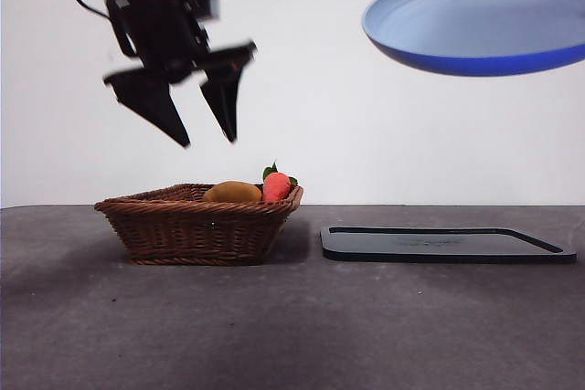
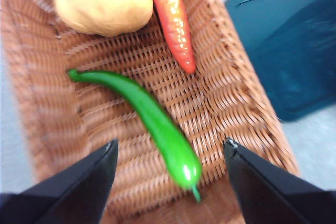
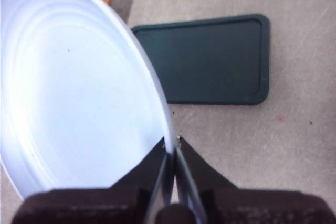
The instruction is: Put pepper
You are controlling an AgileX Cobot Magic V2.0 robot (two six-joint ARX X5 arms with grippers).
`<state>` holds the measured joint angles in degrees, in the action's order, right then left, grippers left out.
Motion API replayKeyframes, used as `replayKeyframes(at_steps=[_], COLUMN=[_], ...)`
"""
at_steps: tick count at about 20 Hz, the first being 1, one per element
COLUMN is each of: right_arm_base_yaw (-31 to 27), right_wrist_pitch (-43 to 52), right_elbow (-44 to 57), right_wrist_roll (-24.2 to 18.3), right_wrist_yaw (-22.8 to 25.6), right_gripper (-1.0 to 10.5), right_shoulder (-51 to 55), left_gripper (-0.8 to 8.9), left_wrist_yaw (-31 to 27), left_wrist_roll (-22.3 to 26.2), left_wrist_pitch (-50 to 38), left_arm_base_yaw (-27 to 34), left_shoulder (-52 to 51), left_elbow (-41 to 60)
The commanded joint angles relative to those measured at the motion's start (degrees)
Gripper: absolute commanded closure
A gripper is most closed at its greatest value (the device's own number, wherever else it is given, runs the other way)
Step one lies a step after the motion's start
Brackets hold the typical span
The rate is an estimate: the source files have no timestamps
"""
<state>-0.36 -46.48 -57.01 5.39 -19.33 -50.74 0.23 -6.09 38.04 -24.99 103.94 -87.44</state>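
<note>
The pepper (image 2: 157, 121) is long, glossy and green and lies across the floor of the wicker basket (image 2: 226, 103); in the front view the basket (image 1: 196, 224) hides it. My left gripper (image 1: 206, 134) hangs open above the basket, and its jaws frame the pepper in the left wrist view (image 2: 170, 153) without touching it. My right gripper (image 3: 172, 153) is shut on the rim of the blue plate (image 3: 79, 93), which it holds high in the air above the dark tray (image 1: 448, 244), as the front view (image 1: 480, 15) shows.
In the basket also lie a red-orange carrot-like item (image 2: 170, 19) and a rounded yellow fruit (image 2: 102, 3); both peek over the rim in the front view (image 1: 277, 186) (image 1: 232, 192). The dark tray (image 3: 210, 59) lies flat on the grey table, right of the basket.
</note>
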Motion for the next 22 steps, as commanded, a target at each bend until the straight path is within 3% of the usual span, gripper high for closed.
replayKeyframes(at_steps=[1,13,22], right_arm_base_yaw=[0.0,0.0,0.0], right_wrist_pitch=[0.8,0.5,0.6], right_elbow=[-0.9,-0.9,-0.9], right_wrist_roll=[0.8,-0.1,-0.5], right_wrist_yaw=[-0.2,-0.3,-0.3], right_gripper=[9.4,9.4,9.4], right_shoulder=[0.3,0.2,0.2], left_gripper=[4.64,4.64,5.0], left_wrist_yaw=[-0.4,-1.7,-2.0], left_wrist_roll=[-1.9,-4.3,-4.5], left_wrist_pitch=[-0.3,-2.9,-2.6], left_arm_base_yaw=[-0.5,-0.9,-1.5], left_shoulder=[4.7,14.1,15.0], left_elbow=[-2.8,-3.4,-3.4])
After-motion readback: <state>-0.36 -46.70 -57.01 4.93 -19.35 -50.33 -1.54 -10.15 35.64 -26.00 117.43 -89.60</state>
